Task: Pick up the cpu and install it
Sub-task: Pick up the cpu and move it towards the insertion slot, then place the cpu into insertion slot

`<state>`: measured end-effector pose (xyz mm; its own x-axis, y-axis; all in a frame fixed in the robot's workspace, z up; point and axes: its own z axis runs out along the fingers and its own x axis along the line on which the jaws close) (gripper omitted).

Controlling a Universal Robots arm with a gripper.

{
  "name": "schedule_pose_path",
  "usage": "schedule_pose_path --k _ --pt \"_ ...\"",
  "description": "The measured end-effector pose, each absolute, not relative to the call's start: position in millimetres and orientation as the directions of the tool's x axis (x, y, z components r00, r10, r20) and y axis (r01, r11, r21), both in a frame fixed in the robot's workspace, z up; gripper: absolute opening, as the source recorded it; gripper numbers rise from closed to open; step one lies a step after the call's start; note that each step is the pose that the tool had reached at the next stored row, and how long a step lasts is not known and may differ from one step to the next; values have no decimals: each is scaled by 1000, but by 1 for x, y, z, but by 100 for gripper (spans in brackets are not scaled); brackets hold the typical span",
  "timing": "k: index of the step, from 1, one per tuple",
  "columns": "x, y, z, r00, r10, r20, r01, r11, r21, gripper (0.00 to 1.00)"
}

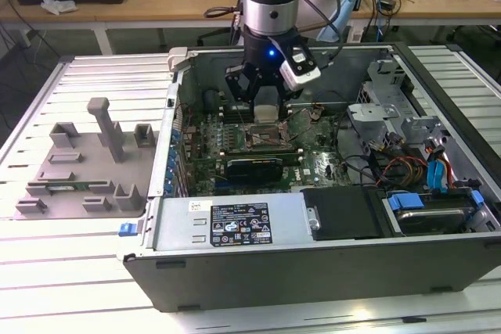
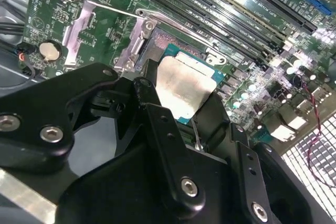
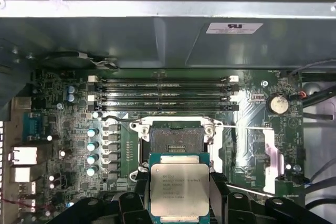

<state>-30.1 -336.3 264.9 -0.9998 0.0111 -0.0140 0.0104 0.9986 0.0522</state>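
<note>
My gripper (image 1: 265,107) is shut on the cpu (image 3: 179,190), a flat square chip with a pale silver top and a thin green rim. A black finger (image 3: 132,199) presses one edge and the other finger (image 3: 227,198) presses the opposite edge. The cpu (image 2: 181,87) hangs level inside the open computer case, a little above the motherboard. It is just short of the open socket (image 3: 176,140), not seated in it. The socket's metal load plate (image 3: 273,156) is flipped open to one side, and the dark contact field (image 2: 165,40) is uncovered.
Several long memory slots (image 3: 165,93) run beside the socket. The case's metal wall (image 3: 157,30) stands beyond them. At the exterior view's right are a drive cage (image 1: 391,107) and cables (image 1: 399,170). A grey parts fixture (image 1: 86,162) lies at its left.
</note>
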Motion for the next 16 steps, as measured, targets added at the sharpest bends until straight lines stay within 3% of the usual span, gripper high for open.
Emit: schedule_pose_path --k 16 --pt "-31 -336 262 -1000 11 -14 10 999 52 54"
